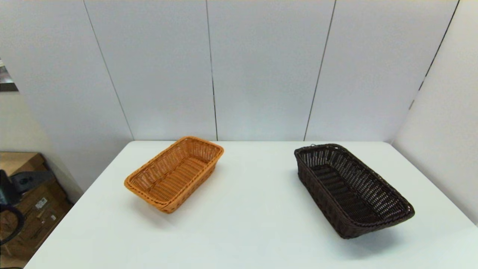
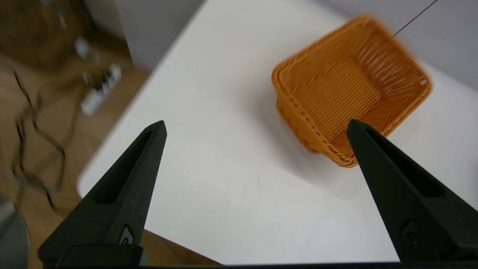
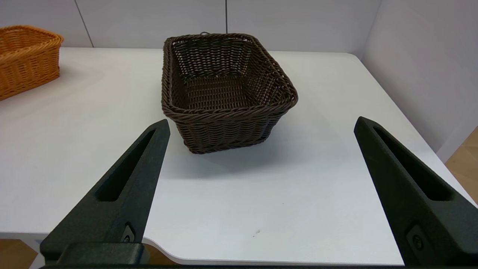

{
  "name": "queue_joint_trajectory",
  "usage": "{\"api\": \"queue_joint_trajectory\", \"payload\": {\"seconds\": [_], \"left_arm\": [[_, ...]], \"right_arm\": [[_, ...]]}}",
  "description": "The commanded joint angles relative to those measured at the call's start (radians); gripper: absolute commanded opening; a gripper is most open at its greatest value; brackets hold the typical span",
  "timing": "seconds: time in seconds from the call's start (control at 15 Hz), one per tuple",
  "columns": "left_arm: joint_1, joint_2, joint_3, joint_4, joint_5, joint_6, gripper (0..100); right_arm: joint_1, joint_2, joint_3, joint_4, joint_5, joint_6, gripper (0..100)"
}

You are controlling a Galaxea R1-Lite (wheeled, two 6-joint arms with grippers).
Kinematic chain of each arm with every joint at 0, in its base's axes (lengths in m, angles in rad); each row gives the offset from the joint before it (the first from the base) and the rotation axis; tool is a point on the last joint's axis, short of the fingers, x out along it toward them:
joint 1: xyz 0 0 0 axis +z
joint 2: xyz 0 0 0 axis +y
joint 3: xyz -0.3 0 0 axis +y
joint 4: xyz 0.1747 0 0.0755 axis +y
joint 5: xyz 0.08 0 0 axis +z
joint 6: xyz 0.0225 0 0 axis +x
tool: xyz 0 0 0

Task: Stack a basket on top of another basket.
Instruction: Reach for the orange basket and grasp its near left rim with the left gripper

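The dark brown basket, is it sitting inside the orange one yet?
No, the dark brown basket stands by itself on the white table, well apart from the orange-tan basket.

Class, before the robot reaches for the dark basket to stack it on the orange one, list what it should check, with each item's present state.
1. Dark brown basket upright, nothing inside: ok.
2. Orange-tan basket upright, nothing inside to block nesting: ok.
3. Baskets apart on the white table, free path between: ok.
4. Right gripper open, facing the dark basket's near end: ok.
5. Left gripper open, holding nothing, short of the orange basket: ok.
6. Dark basket gripped: not ok.
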Motion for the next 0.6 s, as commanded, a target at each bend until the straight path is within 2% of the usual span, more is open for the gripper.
{"api": "queue_joint_trajectory", "payload": {"seconds": [0.07, 0.27, 0.6], "left_arm": [[-0.11, 0.373, -0.052, -0.001, 0.075, -0.195, 100], [-0.123, 0.626, -0.154, -0.002, 0.092, -0.331, 100], [-0.197, 0.81, -0.249, -0.001, 0.087, -0.44, 100]], "right_arm": [[0.0, 0.001, 0.002, 0.0, 0.0, 0.001, 100], [0.0, 0.001, 0.002, 0.001, 0.0, 0.001, 100], [0.0, 0.001, 0.0, 0.001, 0.002, 0.001, 100]]}}
